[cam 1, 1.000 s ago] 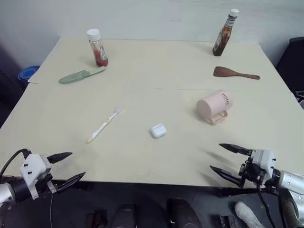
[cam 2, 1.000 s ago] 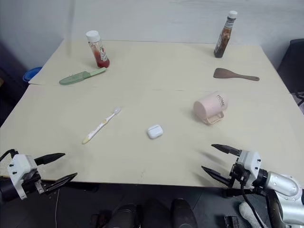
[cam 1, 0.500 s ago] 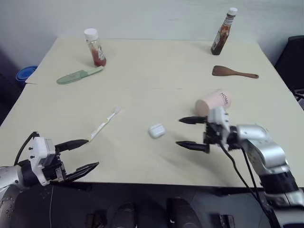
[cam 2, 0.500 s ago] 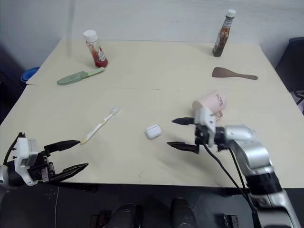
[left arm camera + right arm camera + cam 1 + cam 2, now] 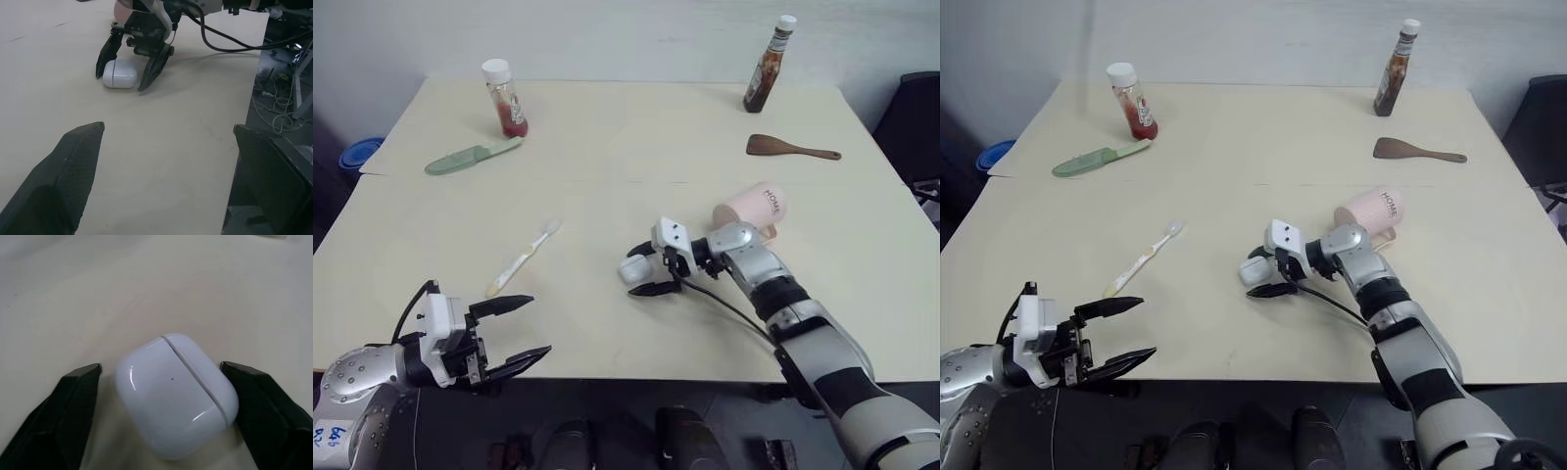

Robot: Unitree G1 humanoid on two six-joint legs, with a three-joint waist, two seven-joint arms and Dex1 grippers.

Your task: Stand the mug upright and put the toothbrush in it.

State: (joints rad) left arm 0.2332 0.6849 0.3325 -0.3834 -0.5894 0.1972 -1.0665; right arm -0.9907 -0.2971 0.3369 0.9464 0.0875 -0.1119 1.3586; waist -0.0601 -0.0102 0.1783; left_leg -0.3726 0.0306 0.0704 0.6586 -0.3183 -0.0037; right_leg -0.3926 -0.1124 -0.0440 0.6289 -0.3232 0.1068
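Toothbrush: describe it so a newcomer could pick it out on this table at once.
On the pale table, look left of centre, nearer the front edge than the green knife. The toothbrush lies flat and slanted there, alone. It is the slimmest thing around, with a white bristled head and pale yellow handle.

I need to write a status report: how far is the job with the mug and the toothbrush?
Nothing is done yet. The mug lies on its side on the table, and the toothbrush lies flat, apart from it. In hand: the right gripper has its fingers either side of the white earbud case, not the mug. The left gripper hangs open. Both steps remain.
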